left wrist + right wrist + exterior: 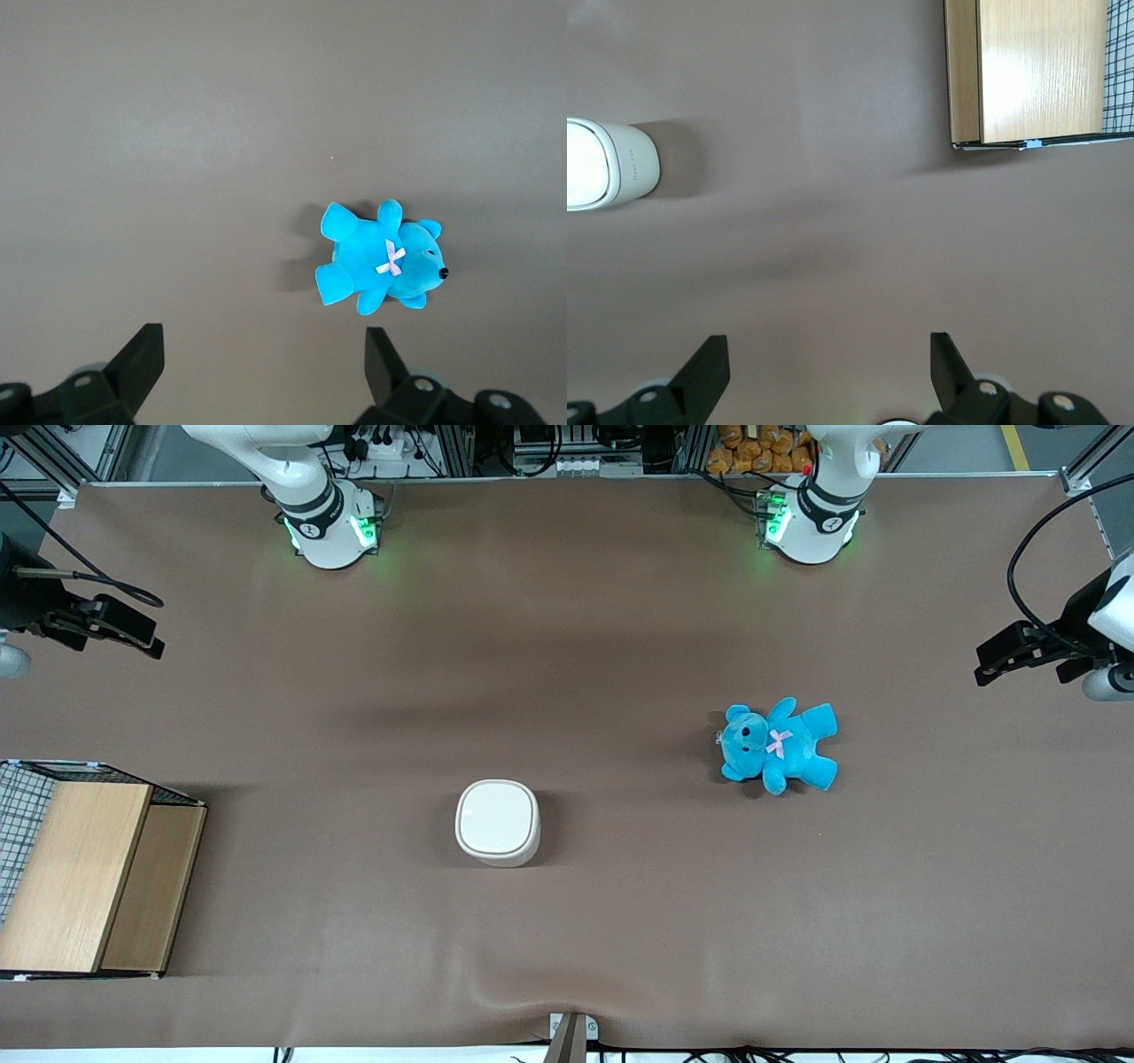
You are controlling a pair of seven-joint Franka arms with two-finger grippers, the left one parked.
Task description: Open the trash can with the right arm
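Trash can: cream-white, lid lying flat and shut, sitting mid-table on the brown table cover, nearer the front camera than the blue teddy bear. Gripper: hanging high over bare cover toward the working arm's end, fingers spread wide, gripping nothing. Wooden box: sitting at that same end.

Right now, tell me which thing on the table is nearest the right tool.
The wooden box, nearer the open right tool than the closed bin; the teddy lies toward the parked arm's end.
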